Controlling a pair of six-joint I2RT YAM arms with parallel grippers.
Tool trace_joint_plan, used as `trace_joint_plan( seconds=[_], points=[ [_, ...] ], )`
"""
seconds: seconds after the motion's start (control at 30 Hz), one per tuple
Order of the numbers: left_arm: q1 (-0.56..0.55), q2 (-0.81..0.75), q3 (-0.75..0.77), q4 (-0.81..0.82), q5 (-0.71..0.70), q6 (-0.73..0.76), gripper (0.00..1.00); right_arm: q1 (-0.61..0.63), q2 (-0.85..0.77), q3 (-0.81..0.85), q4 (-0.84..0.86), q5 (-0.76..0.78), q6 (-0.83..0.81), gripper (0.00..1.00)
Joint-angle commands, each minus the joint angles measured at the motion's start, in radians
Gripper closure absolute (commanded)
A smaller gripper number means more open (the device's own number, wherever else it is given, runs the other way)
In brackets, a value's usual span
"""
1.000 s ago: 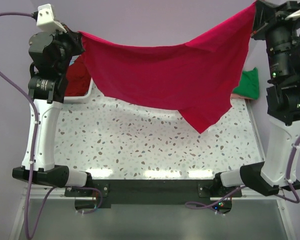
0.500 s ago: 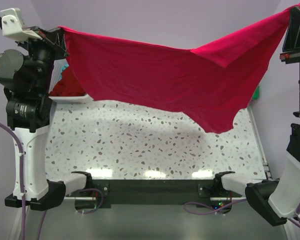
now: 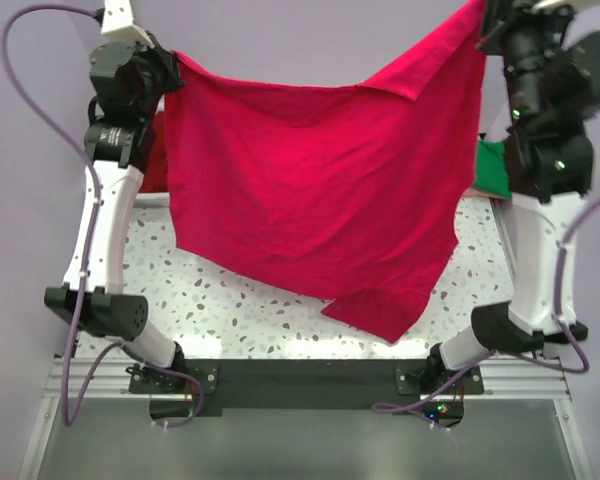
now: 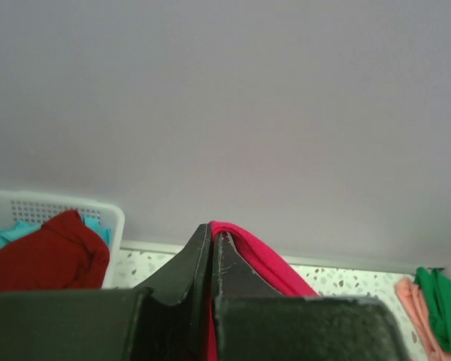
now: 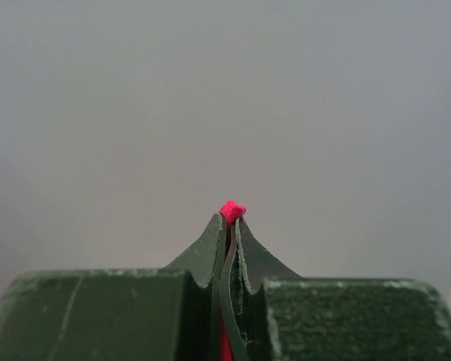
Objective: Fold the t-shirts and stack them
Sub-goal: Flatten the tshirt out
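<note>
Between both hands (image 4: 212, 232) (image 5: 231, 219), crimson t-shirt (image 3: 310, 190) hangs above table (image 3: 230, 300).

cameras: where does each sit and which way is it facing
Top external: above and behind the arms, looking down at the table; both arms hold the shirt up.
Left wrist: on that arm, facing the wall over the basket; left gripper shut on cloth.
Right wrist: facing bare wall; right gripper pinching cloth.
Shared: the shirt, in all.
</note>
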State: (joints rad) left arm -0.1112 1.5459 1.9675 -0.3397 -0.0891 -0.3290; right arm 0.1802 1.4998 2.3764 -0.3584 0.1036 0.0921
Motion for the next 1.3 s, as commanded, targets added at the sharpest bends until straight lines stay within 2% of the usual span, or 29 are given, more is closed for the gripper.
trace_joint_plan(
  seconds=[0.0, 0.13, 0.33, 0.53, 0.67, 0.77, 0.8, 0.87, 0.9, 0.97, 1.0, 1.07, 1.1, 1.2, 1.27],
  points=[
    [0.010, 0.092, 0.112, 0.051, -0.031, 0.010, 1.00, -0.004, 0.120, 0.087, 0.036, 0.059, -0.032, 1.00],
    [0.010, 0.215, 0.212, 0.048, -0.037, 0.013, 1.00, -0.004, 0.226, 0.164, 0.048, 0.071, -0.038, 1.00],
    [0.016, 0.316, 0.356, 0.050, -0.035, 0.008, 1.00, -0.004, 0.244, 0.169, 0.098, 0.084, -0.051, 1.00],
    [0.019, 0.318, 0.390, 0.085, 0.006, -0.015, 1.00, -0.005, 0.197, 0.130, 0.138, 0.093, -0.081, 1.00],
    [0.019, 0.267, 0.329, 0.090, 0.017, -0.018, 1.00, -0.007, 0.122, 0.060, 0.148, 0.082, -0.088, 1.00],
    [0.019, 0.171, 0.156, 0.106, 0.035, -0.027, 1.00, -0.007, 0.027, -0.066, 0.110, 0.065, -0.078, 1.00],
    [0.019, 0.139, 0.023, 0.114, 0.046, -0.028, 1.00, -0.005, -0.004, -0.180, 0.102, 0.070, -0.054, 1.00],
    [0.018, 0.031, -0.135, 0.152, 0.046, -0.039, 1.00, -0.007, -0.116, -0.326, 0.098, 0.068, -0.023, 1.00],
    [0.016, -0.036, -0.289, 0.165, 0.055, -0.042, 1.00, -0.005, -0.159, -0.486, 0.098, 0.064, 0.022, 1.00],
    [0.016, -0.090, -0.428, 0.169, 0.066, -0.054, 1.00, -0.005, -0.263, -0.650, 0.076, 0.064, 0.081, 1.00],
    [0.016, -0.140, -0.547, 0.162, 0.077, -0.058, 1.00, -0.005, -0.292, -0.790, 0.053, 0.050, 0.140, 1.00],
    [0.007, -0.184, -0.665, 0.143, 0.071, -0.058, 1.00, -0.005, -0.385, -0.932, -0.012, -0.013, 0.202, 1.00],
    [0.007, -0.226, -0.761, 0.131, 0.055, -0.064, 1.00, -0.002, -0.415, -1.073, -0.033, -0.030, 0.272, 1.00],
    [-0.002, -0.286, -0.904, 0.097, 0.017, -0.068, 1.00, -0.002, -0.542, -1.309, -0.115, -0.062, 0.388, 1.00],
    [-0.004, -0.300, -0.949, 0.064, 0.012, -0.071, 1.00, -0.001, -0.596, -1.387, -0.189, -0.091, 0.412, 1.00]
  ],
)
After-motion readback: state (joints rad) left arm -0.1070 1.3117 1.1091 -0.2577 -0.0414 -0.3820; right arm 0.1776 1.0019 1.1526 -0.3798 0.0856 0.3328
